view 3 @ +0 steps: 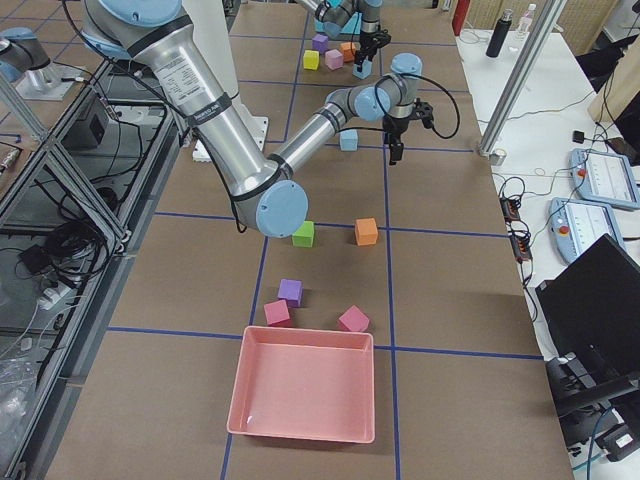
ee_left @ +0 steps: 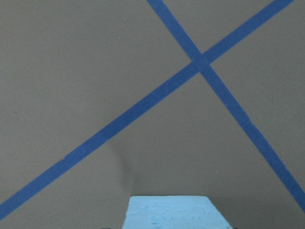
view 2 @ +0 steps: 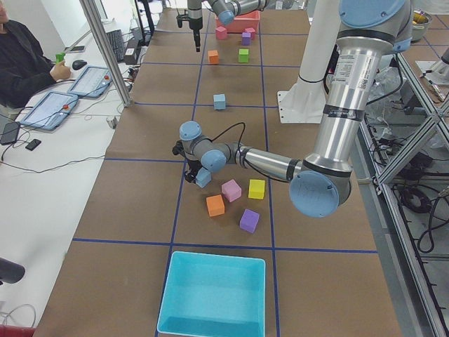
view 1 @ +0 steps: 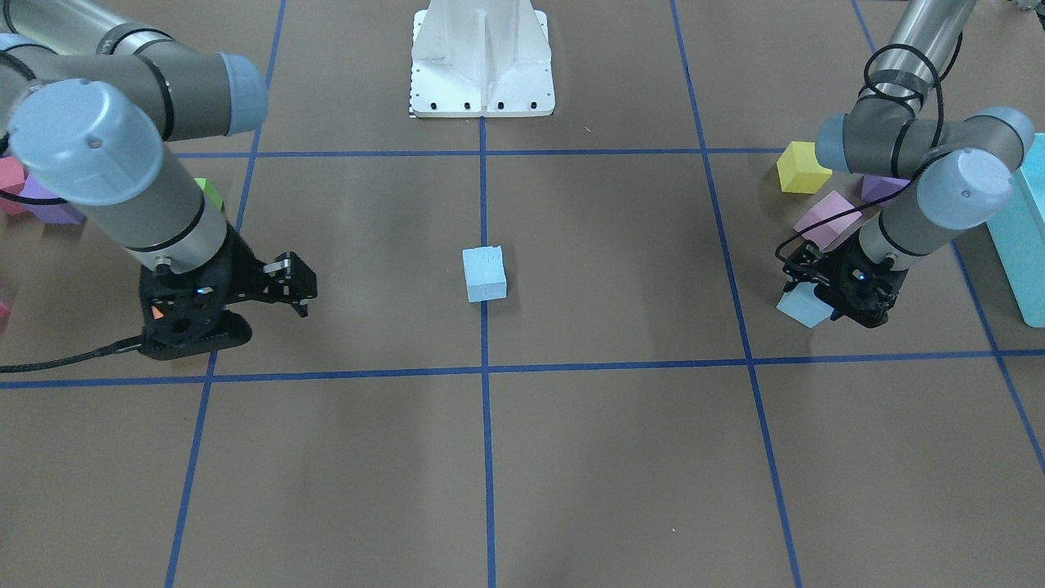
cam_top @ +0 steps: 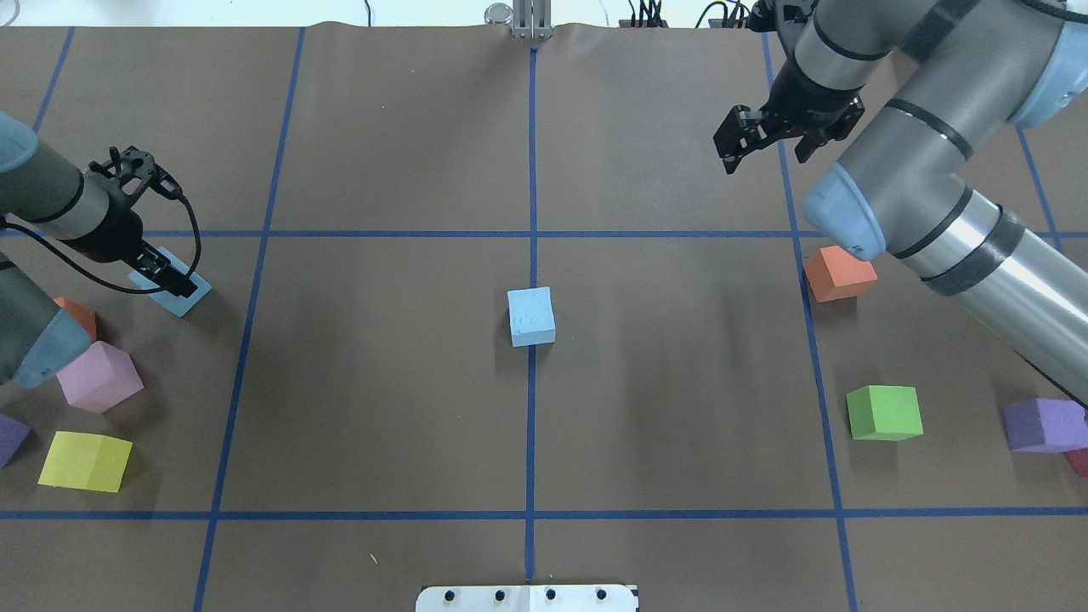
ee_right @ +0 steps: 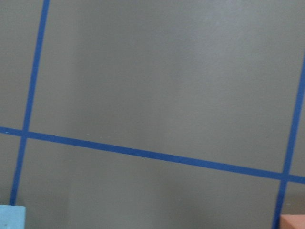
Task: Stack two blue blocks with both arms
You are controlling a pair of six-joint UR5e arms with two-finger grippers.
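One pale blue block (cam_top: 531,316) sits alone at the table's centre on the blue tape line; it also shows in the front view (view 1: 484,274). My left gripper (cam_top: 170,285) is low at the table and closing around the second blue block (view 1: 802,307), which fills the bottom of the left wrist view (ee_left: 174,212). My right gripper (cam_top: 763,155) is open and empty. It hangs above the table, far right of the central block in the overhead view and beyond the orange cube (cam_top: 839,274). In the front view the right gripper (view 1: 297,286) is left of the central block.
Pink (cam_top: 98,376), yellow (cam_top: 85,461) and purple cubes lie near my left arm. Green (cam_top: 884,412) and purple (cam_top: 1044,425) cubes lie on my right side. A turquoise box (view 2: 214,295) stands at the left end and a pink tray (view 3: 305,385) at the right end.
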